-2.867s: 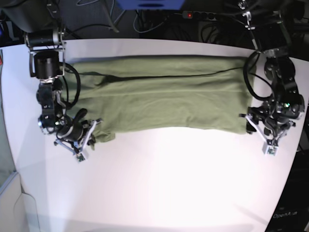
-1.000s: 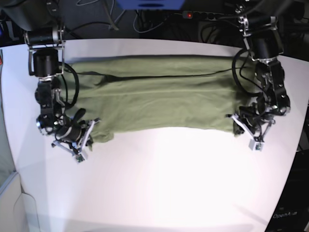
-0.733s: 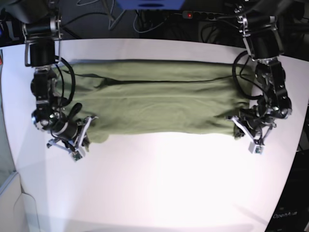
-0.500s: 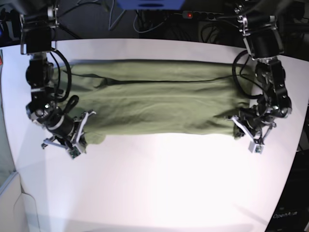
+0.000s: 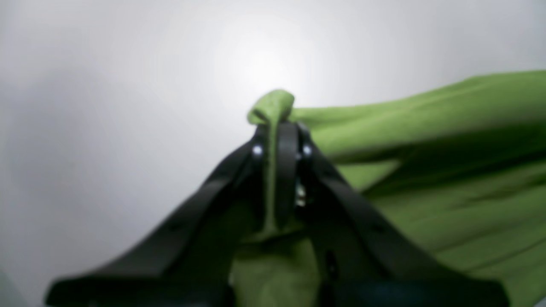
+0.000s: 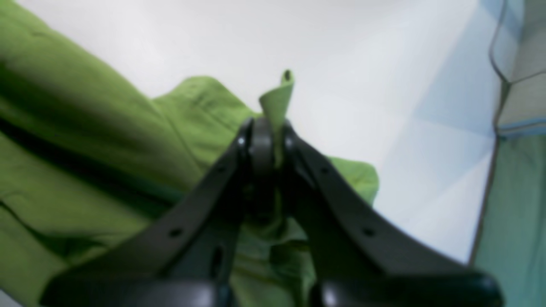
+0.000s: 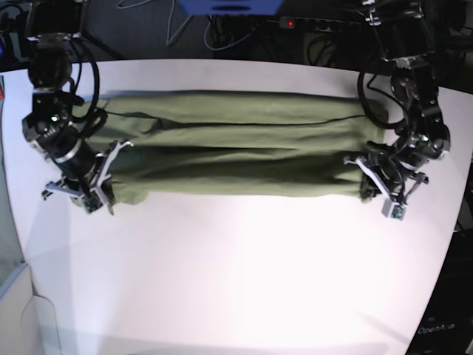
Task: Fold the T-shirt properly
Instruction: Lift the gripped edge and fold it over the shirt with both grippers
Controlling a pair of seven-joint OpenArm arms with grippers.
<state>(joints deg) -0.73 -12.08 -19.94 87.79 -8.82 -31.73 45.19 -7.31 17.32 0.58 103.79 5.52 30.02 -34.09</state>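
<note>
The olive-green T-shirt [image 7: 236, 155] lies stretched as a long folded band across the far half of the white table [image 7: 244, 281]. At the band's front corner on the base view's right, my left gripper [image 7: 372, 194] is shut on a pinch of cloth. The left wrist view shows that fold of T-shirt [image 5: 448, 170] pinched in the left gripper [image 5: 279, 132]. My right gripper [image 7: 102, 201] holds the opposite front corner on the base view's left. Up close, the right gripper [image 6: 265, 128] is shut on a peak of the T-shirt [image 6: 85, 128].
Cables and a power strip [image 7: 303, 24] lie behind the table's far edge. The table's right edge runs close to the left arm [image 7: 414, 103]. A pale grey panel [image 6: 520, 170] stands past the table's edge in the right wrist view.
The right arm has swung outward to the base view's left, and the left arm has shifted slightly inward. The shirt is pulled longer, tauter and narrower. The right grip has stayed shut, and the left has closed.
</note>
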